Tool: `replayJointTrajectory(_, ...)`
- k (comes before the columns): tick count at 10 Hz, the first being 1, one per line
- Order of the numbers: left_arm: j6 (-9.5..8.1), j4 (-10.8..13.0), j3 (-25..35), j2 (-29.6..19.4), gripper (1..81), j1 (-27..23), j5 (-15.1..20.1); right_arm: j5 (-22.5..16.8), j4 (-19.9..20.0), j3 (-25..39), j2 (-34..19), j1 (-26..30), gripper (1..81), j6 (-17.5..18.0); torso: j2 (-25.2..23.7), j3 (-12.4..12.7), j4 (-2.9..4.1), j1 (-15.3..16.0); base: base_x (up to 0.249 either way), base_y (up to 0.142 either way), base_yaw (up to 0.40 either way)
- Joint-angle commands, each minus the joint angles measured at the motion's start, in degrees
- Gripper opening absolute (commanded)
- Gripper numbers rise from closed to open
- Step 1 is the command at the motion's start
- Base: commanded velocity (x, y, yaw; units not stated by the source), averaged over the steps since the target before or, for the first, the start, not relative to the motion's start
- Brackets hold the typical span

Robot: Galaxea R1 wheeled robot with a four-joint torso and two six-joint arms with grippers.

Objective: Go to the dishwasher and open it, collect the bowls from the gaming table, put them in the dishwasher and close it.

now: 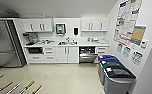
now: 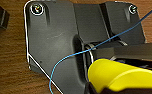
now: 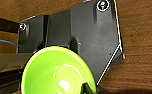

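The dishwasher stands open under the counter, right of the sink cupboard, its steel door lowered and a dark rack showing above it. It is across the floor from me, at the far wall. A yellow bowl sits close to the left wrist camera, with my left gripper shut on it. My right gripper is shut on a lime-green bowl, and a dark finger lies over its rim. The gaming table is partly in view.
White cabinets and a counter with a sink line the far wall. A steel fridge stands at the left. A blue, a green and a black bin stand along the right wall. Several rods with wooden handles cross the lower left.
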Motion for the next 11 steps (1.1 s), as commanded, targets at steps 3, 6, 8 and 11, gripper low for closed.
replayJointTrajectory(3,0.43,-0.2,0.1,0.0,1.0,-2.9,3.3,-3.3,-1.0,-1.1,-0.1,2.7,1.0,-0.3,0.0,0.0,0.0,0.0,0.169,0.0,0.0)
replayJointTrajectory(6,0.43,-0.2,0.1,0.0,1.0,-2.9,3.3,-3.3,-1.1,-1.3,0.0,2.7,1.0,-0.4,0.0,0.0,0.0,0.0,0.169,0.0,0.0)
replayJointTrajectory(8,0.43,-0.2,0.1,-0.1,1.0,-2.9,3.3,-3.3,-1.1,-1.3,0.0,2.7,1.0,-0.3,0.0,0.0,0.0,0.0,0.169,0.0,0.0)
replayJointTrajectory(11,0.43,-0.2,0.1,-0.1,1.0,-2.9,3.3,-3.3,-1.1,-1.3,0.0,2.7,1.0,-0.3,0.0,0.0,0.0,0.0,0.169,0.0,0.0)
